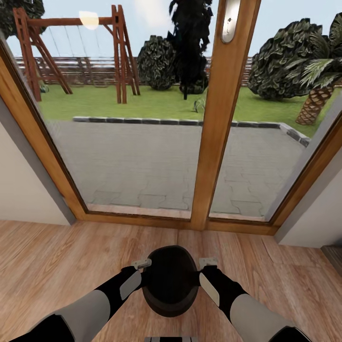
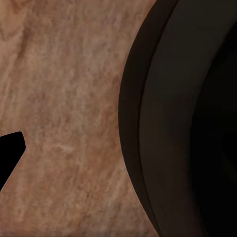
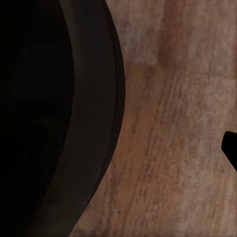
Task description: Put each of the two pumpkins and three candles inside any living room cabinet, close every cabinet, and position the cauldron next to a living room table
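Wooden floor (image 1: 57, 256) before a glass door (image 1: 142, 142): one cauldron (image 1: 170, 280) is sitting pressed between the left gripper (image 1: 141, 263) and right gripper (image 1: 208, 261); whether their pincers are apart, I cannot tell.

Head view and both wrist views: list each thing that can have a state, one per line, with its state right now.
cauldron: upright, mouth up, nothing seen inside, held between the two arms above the wood floor.
left tool: at the cauldron's left rim; open or shut cannot be told.
right tool: at the cauldron's right rim; open or shut cannot be told.
glass door: closed, patio and garden beyond.
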You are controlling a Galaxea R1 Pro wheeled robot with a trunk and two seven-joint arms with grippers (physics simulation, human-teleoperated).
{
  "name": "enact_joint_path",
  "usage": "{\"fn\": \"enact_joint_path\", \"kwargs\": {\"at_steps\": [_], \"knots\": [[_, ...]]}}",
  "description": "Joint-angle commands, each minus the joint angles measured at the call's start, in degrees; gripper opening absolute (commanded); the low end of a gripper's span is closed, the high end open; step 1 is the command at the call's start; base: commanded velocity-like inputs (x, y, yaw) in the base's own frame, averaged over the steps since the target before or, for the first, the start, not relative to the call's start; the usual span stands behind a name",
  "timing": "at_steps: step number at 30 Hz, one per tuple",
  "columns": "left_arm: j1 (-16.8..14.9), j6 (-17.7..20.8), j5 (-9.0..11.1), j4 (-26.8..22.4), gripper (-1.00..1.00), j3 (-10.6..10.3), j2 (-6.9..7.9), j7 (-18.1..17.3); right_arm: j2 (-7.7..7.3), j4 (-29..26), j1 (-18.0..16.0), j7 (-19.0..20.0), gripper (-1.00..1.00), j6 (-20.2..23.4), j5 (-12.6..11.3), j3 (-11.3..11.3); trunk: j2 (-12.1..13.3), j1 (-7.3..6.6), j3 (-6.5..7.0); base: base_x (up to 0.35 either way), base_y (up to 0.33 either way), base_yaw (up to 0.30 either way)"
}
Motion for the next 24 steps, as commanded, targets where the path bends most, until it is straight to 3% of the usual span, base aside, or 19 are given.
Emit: {"fn": "enact_joint_path", "kwargs": {"at_steps": [1,24], "knots": [[-0.04,0.14,0.46,-0.11,1.00,-0.43,0.04,0.39,-0.05,-0.10,-0.03,-0.51,1.00,0.21,-0.60,0.47,-0.02,-0.01,-0.05,0.000,0.000,0.000],[-0.04,0.11,0.57,-0.04,1.00,-0.35,0.20,0.19,-0.05,-0.10,-0.03,-0.49,1.00,0.21,-0.60,0.47,-0.02,-0.01,-0.05,0.012,0.000,0.000]]}}
